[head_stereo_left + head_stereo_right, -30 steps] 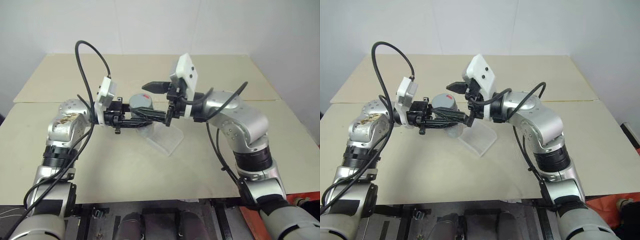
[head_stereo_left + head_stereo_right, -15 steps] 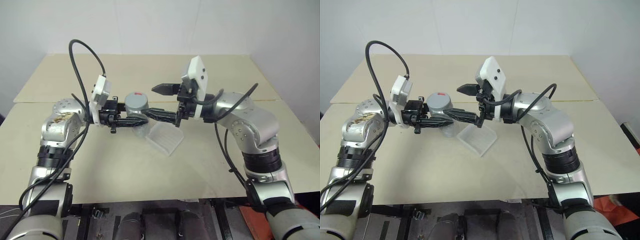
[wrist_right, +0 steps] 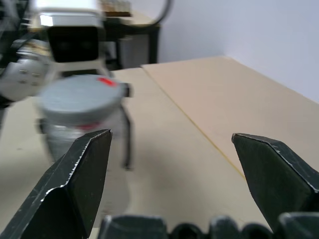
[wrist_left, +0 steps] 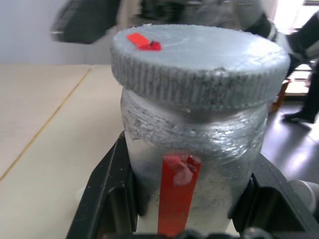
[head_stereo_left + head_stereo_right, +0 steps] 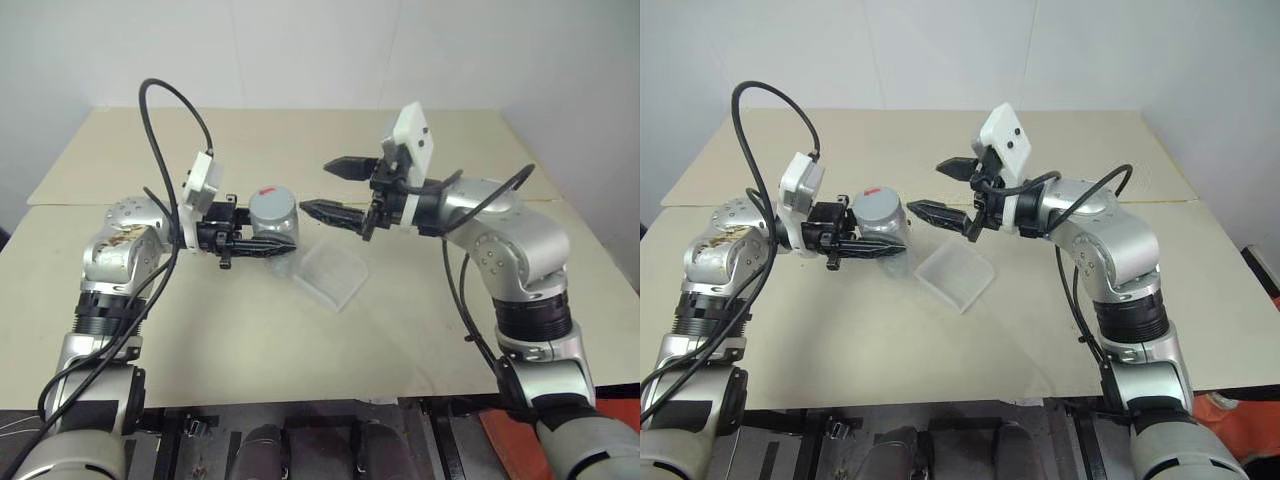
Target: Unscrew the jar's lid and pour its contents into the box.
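Note:
My left gripper [image 5: 278, 238] is shut on the jar [image 5: 274, 222] and holds it upright above the table. The jar is silvery with a red strip [image 4: 174, 199] on its side. The light-grey lid [image 4: 199, 59] sits on top of the jar and carries a small red mark. The wall hides the contents. My right gripper [image 5: 336, 190] stands open at lid height, just right of the jar and apart from it; in the right wrist view the jar [image 3: 79, 124] lies beyond the open fingertips [image 3: 79, 174]. The clear ribbed box [image 5: 331, 276] lies on the table below and to the right of the jar.
The beige table [image 5: 400, 340] is made of two boards with a seam across it, and a white wall stands behind. A black cable [image 5: 165, 100] loops above my left arm.
My right gripper, which straddled the lid a second ago, has drawn back to the right and now stands clear of the jar. The left gripper and jar have shifted a little to the left, lid still on.

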Tool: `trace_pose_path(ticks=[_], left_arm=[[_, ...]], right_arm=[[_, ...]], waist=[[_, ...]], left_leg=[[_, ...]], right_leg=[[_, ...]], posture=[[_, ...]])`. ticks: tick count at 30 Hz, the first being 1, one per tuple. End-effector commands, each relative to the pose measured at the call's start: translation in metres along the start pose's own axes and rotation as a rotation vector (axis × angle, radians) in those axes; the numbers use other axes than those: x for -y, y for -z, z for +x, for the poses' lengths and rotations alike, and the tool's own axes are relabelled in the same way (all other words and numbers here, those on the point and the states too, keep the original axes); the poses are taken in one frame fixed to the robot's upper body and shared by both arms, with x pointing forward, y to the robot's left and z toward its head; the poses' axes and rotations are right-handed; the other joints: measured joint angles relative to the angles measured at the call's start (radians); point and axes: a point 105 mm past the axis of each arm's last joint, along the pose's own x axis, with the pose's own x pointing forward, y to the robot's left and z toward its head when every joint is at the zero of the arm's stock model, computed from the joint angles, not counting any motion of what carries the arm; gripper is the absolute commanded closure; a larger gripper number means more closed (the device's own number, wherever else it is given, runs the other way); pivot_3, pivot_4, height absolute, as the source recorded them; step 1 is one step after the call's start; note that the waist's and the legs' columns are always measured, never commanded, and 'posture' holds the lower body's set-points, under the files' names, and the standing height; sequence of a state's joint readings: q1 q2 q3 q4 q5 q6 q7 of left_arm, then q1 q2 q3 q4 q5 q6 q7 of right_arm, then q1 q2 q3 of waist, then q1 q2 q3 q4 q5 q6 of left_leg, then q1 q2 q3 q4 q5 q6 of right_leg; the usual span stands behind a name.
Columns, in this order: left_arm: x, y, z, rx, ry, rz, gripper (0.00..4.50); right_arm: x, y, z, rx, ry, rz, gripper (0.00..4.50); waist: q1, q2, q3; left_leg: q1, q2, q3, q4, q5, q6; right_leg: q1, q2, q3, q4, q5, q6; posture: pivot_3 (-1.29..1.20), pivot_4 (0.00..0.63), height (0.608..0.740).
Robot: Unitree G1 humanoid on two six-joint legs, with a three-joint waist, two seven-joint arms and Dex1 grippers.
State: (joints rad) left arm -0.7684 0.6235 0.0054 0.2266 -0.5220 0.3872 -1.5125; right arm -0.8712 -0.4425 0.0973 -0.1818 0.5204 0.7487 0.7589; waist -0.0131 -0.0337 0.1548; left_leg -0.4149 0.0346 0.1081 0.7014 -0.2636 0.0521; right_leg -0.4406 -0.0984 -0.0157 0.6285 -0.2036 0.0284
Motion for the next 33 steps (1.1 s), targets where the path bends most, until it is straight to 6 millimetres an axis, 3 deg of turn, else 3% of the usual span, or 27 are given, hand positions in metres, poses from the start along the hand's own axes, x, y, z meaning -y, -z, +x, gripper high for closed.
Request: trace_pose_path(ticks=[1,7,13,19,33], left_arm=[[0.004,-0.012,0.001,0.02,0.03,0.054,2.59],[0.001,-0.011,0.0,0.016,0.012,0.055,2.59],[-0.006,-0.012,0.003,0.018,0.004,0.058,2.59],[-0.012,-0.015,0.004,0.009,0.013,0.071,2.59],[-0.009,-0.015,0.008,0.008,0.039,0.075,2.59]], right_arm=[[0.006,-0.018,-0.005,0.046,0.031,-0.06,0.0],[0.006,-0.018,-0.013,0.028,0.032,-0.078,0.0],[-0.024,-0.032,-0.017,0.065,-0.089,-0.101,0.0],[-0.044,-0.04,-0.002,0.105,-0.142,-0.107,0.0],[-0.041,-0.038,0.034,0.099,-0.068,-0.096,0.0]], waist=[[-0.001,0.0,0.0],[-0.001,0.0,0.0],[0.001,0.0,0.0],[-0.001,0.0,0.0],[0.0,0.0,0.0]], left_leg=[[0.0,0.0,0.0,0.0,0.0,0.0],[0.0,0.0,0.0,0.0,0.0,0.0],[0.0,0.0,-0.001,0.0,0.0,0.0],[0.0,0.0,-0.001,0.0,0.0,0.0],[0.0,0.0,0.0,0.0,0.0,0.0]], right_leg=[[0.0,0.0,0.0,0.0,0.0,0.0],[0.0,0.0,0.0,0.0,0.0,0.0],[0.0,0.0,0.0,0.0,0.0,0.0],[0.0,0.0,0.0,0.0,0.0,0.0],[0.0,0.0,0.0,0.001,0.0,0.0]], posture=[[0.0,0.15,0.74],[0.0,0.15,0.74],[0.0,0.15,0.74],[0.0,0.15,0.74],[0.0,0.15,0.74]])
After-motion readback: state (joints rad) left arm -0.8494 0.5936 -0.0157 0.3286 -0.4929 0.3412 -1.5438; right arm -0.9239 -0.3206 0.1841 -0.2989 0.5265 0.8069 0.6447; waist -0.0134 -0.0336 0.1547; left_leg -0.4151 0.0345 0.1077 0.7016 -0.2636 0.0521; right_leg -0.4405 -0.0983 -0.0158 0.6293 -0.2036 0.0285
